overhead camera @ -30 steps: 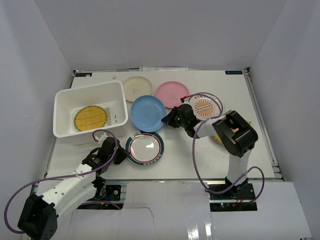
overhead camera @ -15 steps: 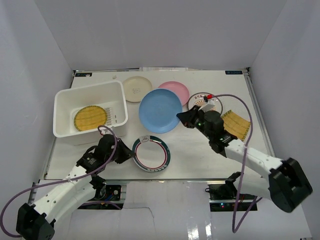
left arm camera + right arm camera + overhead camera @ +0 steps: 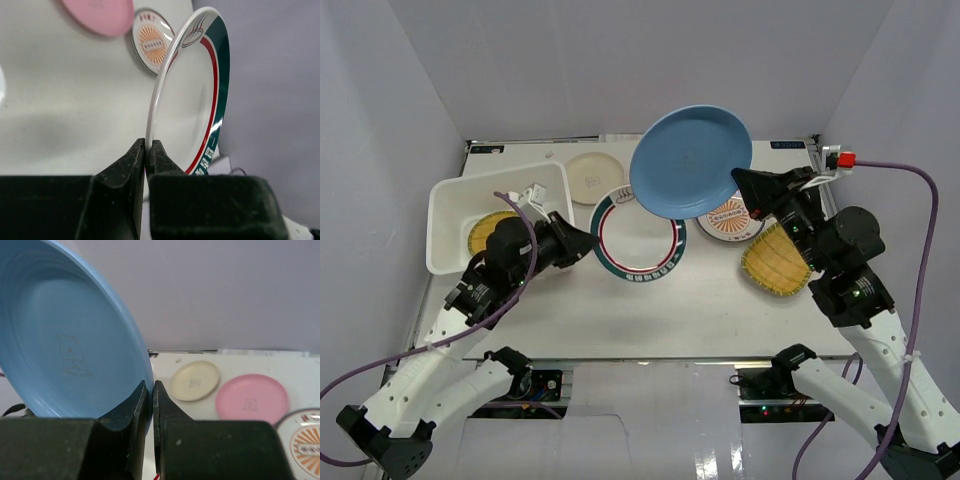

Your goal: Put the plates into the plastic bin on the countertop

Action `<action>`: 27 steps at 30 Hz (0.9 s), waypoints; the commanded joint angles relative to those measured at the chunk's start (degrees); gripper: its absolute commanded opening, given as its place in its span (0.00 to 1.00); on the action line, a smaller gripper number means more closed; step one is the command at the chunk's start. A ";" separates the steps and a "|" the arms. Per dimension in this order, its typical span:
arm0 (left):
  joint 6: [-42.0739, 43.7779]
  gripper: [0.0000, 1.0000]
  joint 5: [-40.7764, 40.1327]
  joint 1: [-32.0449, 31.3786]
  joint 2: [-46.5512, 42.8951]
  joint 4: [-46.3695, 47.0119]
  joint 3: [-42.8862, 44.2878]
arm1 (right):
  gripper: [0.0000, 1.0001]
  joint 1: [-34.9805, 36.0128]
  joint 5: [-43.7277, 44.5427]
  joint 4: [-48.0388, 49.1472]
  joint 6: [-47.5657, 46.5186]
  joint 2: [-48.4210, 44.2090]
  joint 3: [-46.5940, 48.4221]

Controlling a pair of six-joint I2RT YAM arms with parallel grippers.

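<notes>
Bg 3 plain pale walls (image 3: 620, 60), rear + sides, even light

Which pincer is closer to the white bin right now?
Left. The left pincer, gripping the green-rimmed plate, sits just beside the bin; the right pincer holds the blue plate much farther right.

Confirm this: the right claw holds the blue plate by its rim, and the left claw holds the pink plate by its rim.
Wrong plate: the left claw pinches the green-red rimmed plate, as the left wrist view shows; the pink plate lies on the countertop. The rest stands.
</notes>
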 commanded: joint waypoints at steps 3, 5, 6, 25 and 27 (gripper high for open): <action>8.38 0.00 -18.57 5.84 6.00 1.29 9.08 | 0.08 0.19 -11.87 1.18 0.69 6.47 5.68; 8.92 0.00 -15.87 14.32 6.26 2.26 9.18 | 0.08 0.45 -12.58 2.16 1.41 9.27 6.47; 9.00 0.00 -14.28 17.60 6.35 2.35 9.18 | 0.08 0.72 -13.10 3.04 1.84 10.25 7.43; 4.96 0.31 -10.83 47.78 7.41 0.42 -6.63 | 0.08 19.70 -2.75 1.20 -0.45 56.65 38.70; 4.87 0.55 -11.19 47.78 6.62 0.51 -6.91 | 0.08 19.88 -2.47 1.55 0.87 59.82 40.56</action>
